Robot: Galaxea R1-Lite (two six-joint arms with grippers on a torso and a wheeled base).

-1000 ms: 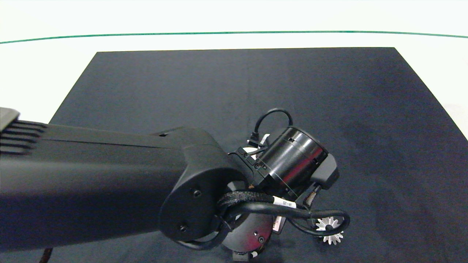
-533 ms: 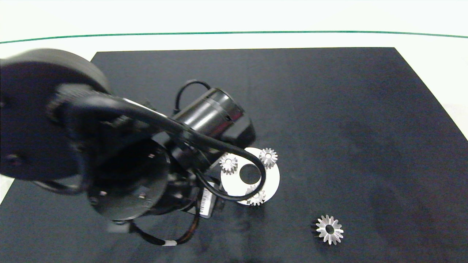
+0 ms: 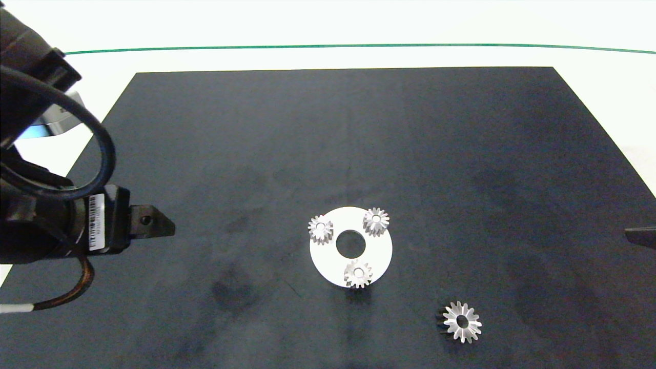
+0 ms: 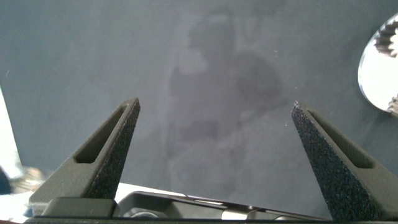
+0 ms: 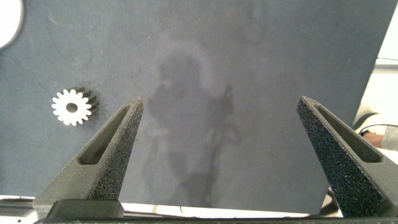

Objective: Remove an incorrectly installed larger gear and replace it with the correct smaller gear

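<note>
Three small silvery gears sit on a white ring-shaped plate (image 3: 380, 253) near the middle of a dark mat (image 3: 328, 133) that covers the desk (image 3: 328, 25). Seen from the head camera, one gear (image 3: 321, 229) sits at the plate's far left, another (image 3: 375, 221) at its far right, and the smaller gear (image 3: 358, 273) at the near edge, all three with short blunt teeth. Which of these matching gears is which cannot be told by looks alone. The plate's round centre hole shows the dark mat through it.

The larger gear (image 3: 462, 322), with long pointed teeth like a starburst, lies flat on the mat, apart from the plate, nearer the camera and to the right. It also appears in the right wrist view (image 5: 72, 107), beside a sliver of the white plate cut off at the picture's corner.

The left tool (image 4: 214, 155) is at the left edge of the head view, well apart from the plate. Most of it is hidden behind its arm and a looping black cable; only one dark fingertip (image 3: 151, 223) sticks out. Its wrist view shows its fingers spread wide with nothing between them, over bare mat.

The right tool (image 5: 217, 155) is also spread wide and empty. In the head view only a dark tip shows at the right edge.
</note>
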